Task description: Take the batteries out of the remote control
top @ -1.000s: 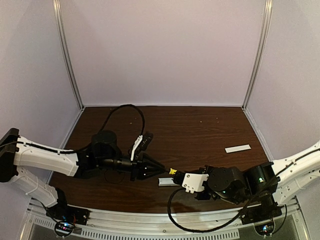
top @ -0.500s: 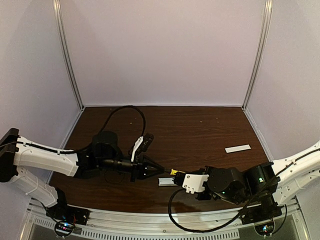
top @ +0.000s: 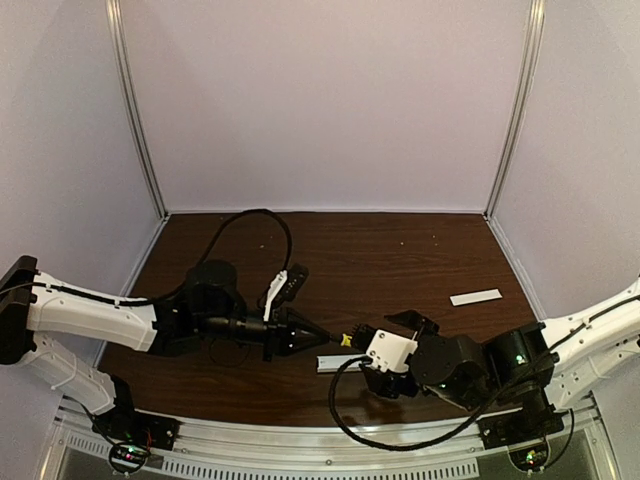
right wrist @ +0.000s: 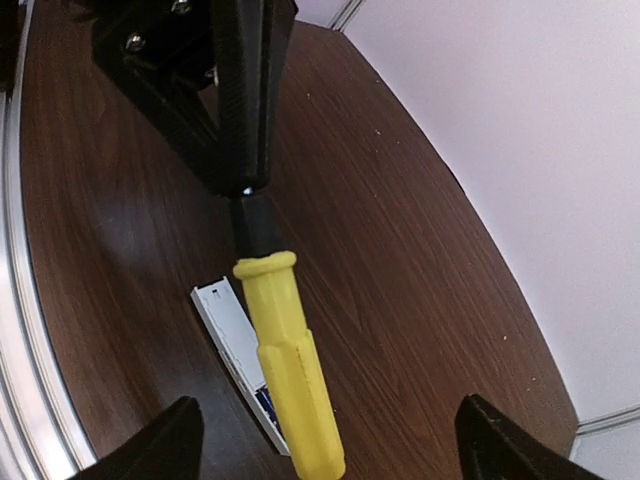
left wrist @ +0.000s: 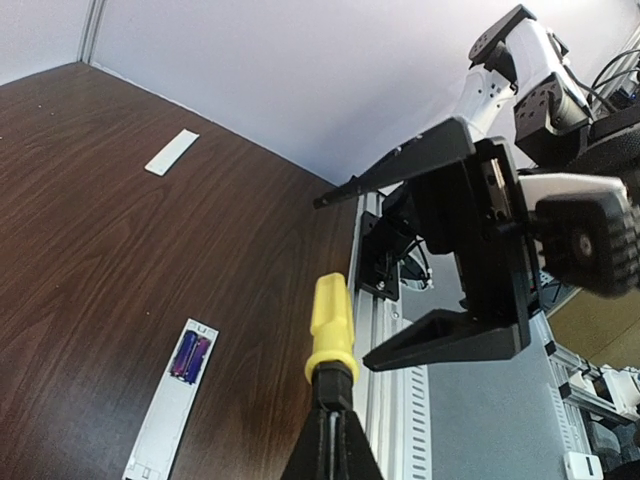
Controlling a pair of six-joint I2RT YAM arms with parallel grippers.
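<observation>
Batteries [left wrist: 190, 357] lie side by side in the uncovered bay of the remote control [left wrist: 165, 425]. The remote rests flat on the counter [left wrist: 90, 220] close to its near edge, just below both grippers. The left gripper [left wrist: 332, 432] is clamped on the dark shaft of the screwdriver [right wrist: 285, 365], with the yellow handle pointing toward the right gripper [left wrist: 348, 285]. That gripper's jaws are spread wide with the handle between them, touching neither as far as I can tell.

This reads as a tool pass. To do it well, the right gripper should back away from the handle while the left keeps hold. Keeping the tool level would stop it dropping onto the remote.

Room is tight here: the metal rail [top: 300, 440] along the near edge runs close by the remote, and the two arms crowd each other. Open counter stretches toward the back wall, and the cover strip [left wrist: 172, 152] lies well apart on the right.
</observation>
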